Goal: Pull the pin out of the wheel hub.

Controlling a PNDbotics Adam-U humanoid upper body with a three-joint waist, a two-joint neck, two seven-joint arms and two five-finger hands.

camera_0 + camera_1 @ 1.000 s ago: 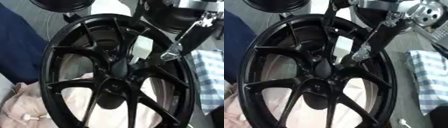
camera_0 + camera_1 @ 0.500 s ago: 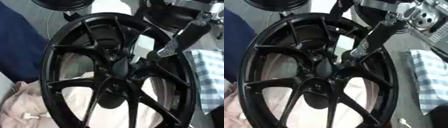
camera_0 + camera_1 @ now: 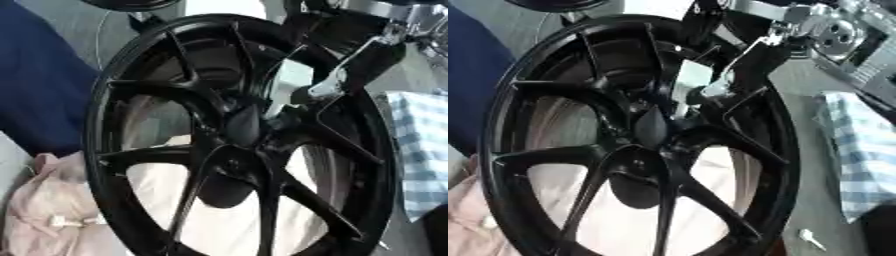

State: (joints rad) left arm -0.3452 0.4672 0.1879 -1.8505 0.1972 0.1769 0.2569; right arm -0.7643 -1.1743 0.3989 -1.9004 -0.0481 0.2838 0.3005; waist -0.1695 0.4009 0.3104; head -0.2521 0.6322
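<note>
A large black spoked wheel (image 3: 112, 105) stands tilted and fills both views, with its pointed hub (image 3: 651, 127) near the middle. My right arm comes down from the upper right. Its black and silver hand (image 3: 716, 90) reaches between the spokes just right of and above the hub. The fingers are dark against the dark spokes, so their pose is not clear. A pale rectangular piece (image 3: 289, 84) shows beside the hand, in front of the spokes. I cannot make out a pin. My left hand shows in no view.
A dark blue cloth (image 3: 35, 85) lies at the left and a pink-cream cloth (image 3: 44, 210) at the lower left. A blue-white checked cloth (image 3: 864, 155) lies at the right, a small white object (image 3: 810, 239) on the floor below it. Another dark wheel (image 3: 131, 4) is at the top.
My right hand has shifted slightly beside the hub. The pale piece still shows. The wheel has not visibly moved.
</note>
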